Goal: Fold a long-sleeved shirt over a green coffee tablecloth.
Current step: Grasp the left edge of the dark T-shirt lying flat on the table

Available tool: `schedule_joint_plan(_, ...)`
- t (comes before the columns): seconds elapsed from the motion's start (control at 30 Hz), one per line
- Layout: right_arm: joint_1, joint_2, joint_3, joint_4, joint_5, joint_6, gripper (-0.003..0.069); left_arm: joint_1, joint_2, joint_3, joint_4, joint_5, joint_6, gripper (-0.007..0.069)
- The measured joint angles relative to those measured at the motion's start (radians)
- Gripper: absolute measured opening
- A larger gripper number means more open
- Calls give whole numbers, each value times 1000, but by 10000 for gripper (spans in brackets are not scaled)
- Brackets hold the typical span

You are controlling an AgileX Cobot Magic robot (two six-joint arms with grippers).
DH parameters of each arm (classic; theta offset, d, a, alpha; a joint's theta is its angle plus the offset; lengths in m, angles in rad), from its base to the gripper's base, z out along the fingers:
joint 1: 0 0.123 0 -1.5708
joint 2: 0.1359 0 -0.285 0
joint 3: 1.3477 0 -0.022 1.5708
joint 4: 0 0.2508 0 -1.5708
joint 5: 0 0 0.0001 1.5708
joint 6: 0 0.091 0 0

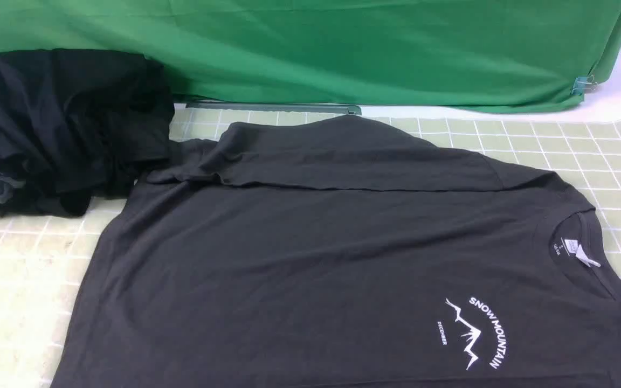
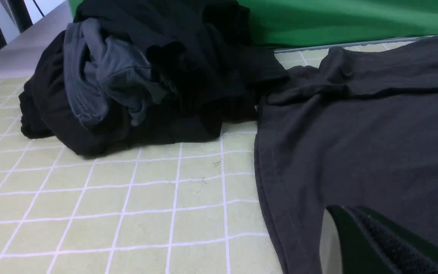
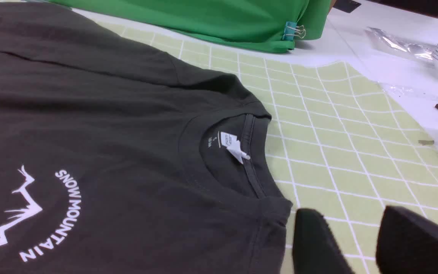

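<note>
The right gripper [image 3: 352,217] hangs spread and empty over the green coffee tablecloth [image 3: 340,152], with the collar of the long-sleeved shirt [image 3: 120,125] just beside one of its fingers. If it closes there, it could pinch checked cloth along with the shoulder seam and rumple both. The left gripper [image 2: 371,238] is pressed together with nothing visibly in it (only part of it shows), in the air by the shirt's hem. Unless it parts, it will likely shove the hem into a ridge rather than take it. The shirt lies flat and print-up on the tablecloth ahead of both grippers. Farther ahead, one sleeve lies folded across the body, and a hasty lift may flip it loose. Beyond the left gripper, that sleeve's end appears to touch the black bundle [image 2: 146,76], which could snag and drag along.
</note>
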Motion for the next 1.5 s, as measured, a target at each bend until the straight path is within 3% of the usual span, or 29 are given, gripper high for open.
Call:
schedule_joint_plan(0.4, 0, 0, 0, 0, 0, 0, 242, 0, -1, 0, 4, 0, 1, 3)
schedule_joint_plan(0.57, 0, 0, 0, 0, 0, 0, 242, 0, -1, 0, 87, -69, 0, 3)
schedule_joint_plan(0.63, 0, 0, 0, 0, 0, 0, 242, 0, -1, 0, 24, -149, -73, 3)
schedule_joint_plan(0.67, 0, 0, 0, 0, 0, 0, 242, 0, -1, 0, -76, -243, -159, 3)
schedule_joint_plan(0.8, 0, 0, 0, 0, 0, 0, 242, 0, -1, 0, -190, -401, -275, 3)
schedule_joint_plan(1.03, 0, 0, 0, 0, 0, 0, 242, 0, -1, 0, -209, -607, -399, 3)
schedule_joint_plan(1.17, 0, 0, 0, 28, -17, 21, 242, 0, -1, -10, -209, -731, -581, 3)
schedule_joint_plan(1.27, 0, 0, 0, 151, -139, 166, 242, 0, 14, -124, -169, -604, -715, 3)
schedule_joint_plan(1.33, 1, 0, 0, 236, -240, 301, 242, 0, 78, -267, -110, -381, -761, 3)
schedule_joint_plan(1.37, 1, 0, 0, 278, -314, 411, 242, 0, 148, -392, -83, -163, -748, 3)
schedule_joint_plan(1.4, 1, 0, 0, 295, -352, 468, 242, 0, 196, -437, -79, -53, -725, 3)
schedule_joint_plan(1.43, 1, 0, 0, 295, -361, 480, 242, 0, 209, -451, -79, -53, -714, 3)
schedule_joint_plan(1.47, 1, 0, 0, 311, -418, 550, 242, 0, 306, -547, -84, 157, -614, 3)
schedule_joint_plan(1.5, 1, 0, 0, 314, -431, 563, 242, 0, 336, -571, -89, 207, -582, 3)
